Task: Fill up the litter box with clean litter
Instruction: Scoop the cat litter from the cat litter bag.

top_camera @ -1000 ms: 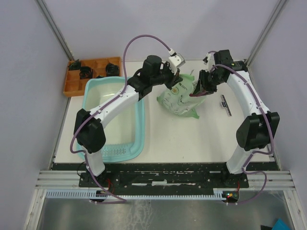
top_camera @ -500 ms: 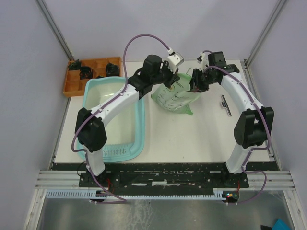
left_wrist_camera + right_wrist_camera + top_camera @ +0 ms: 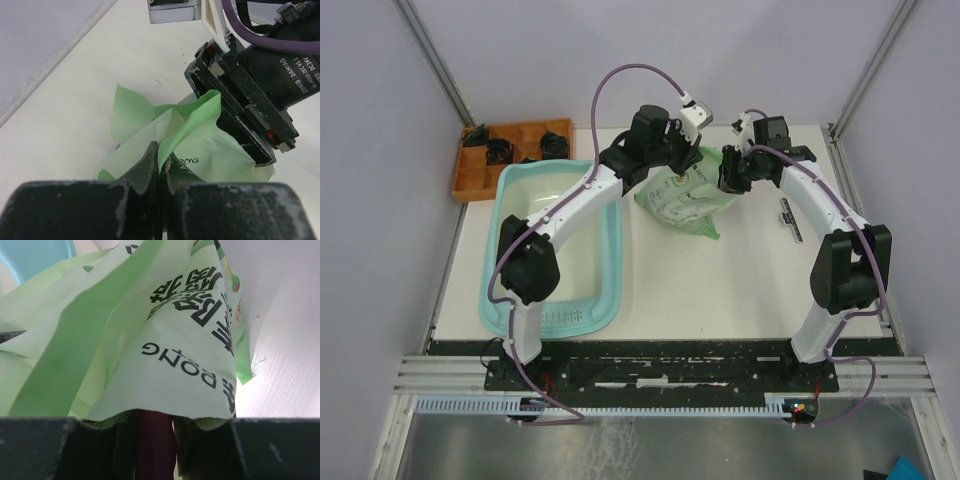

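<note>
The light teal litter box (image 3: 610, 262) lies on the left of the table, and its whitish floor shows no litter. The light green printed bag (image 3: 685, 203) stands just right of it. My left gripper (image 3: 687, 158) is shut on the bag's top edge (image 3: 192, 122), its jaws (image 3: 160, 156) pressed on the film. My right gripper (image 3: 731, 181) is at the bag's right side, inside the mouth. The bag (image 3: 165, 325) drapes over its fingers, and a dark magenta scoop handle (image 3: 156, 440) fills the gap between them. The litter itself is hidden.
An orange compartmented tray (image 3: 470, 180) with black parts sits at the back left, touching the litter box's far end. A small dark strip (image 3: 788, 216) lies on the table right of the right gripper. Frame posts stand at both back corners.
My right gripper has moved left into the bag's mouth. The bag has shifted left and stands more upright. My left gripper has moved slightly right and back, still holding the bag's edge.
</note>
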Available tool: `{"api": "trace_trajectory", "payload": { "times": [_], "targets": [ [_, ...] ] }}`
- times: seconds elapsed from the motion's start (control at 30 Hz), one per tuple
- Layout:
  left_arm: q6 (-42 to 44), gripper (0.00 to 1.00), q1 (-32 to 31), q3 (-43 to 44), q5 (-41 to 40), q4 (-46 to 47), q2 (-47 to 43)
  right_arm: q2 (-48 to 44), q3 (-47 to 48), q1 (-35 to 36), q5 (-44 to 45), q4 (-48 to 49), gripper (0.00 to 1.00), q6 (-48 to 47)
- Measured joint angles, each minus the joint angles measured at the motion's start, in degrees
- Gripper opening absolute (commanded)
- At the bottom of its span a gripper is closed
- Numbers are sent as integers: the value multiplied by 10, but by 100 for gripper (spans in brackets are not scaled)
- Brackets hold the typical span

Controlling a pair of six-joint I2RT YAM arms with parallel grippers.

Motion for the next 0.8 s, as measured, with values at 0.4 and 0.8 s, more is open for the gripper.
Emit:
{"api": "trace_trajectory", "payload": {
  "times": [0.4,0.8],
  "targets": [
    [0,3,0,-1,-19,-5,1,0,-42,-1,-33,86,1,34],
    [0,3,0,1,-36,-18,1,0,-104,-4,-76,212,2,67]
  ]
}}
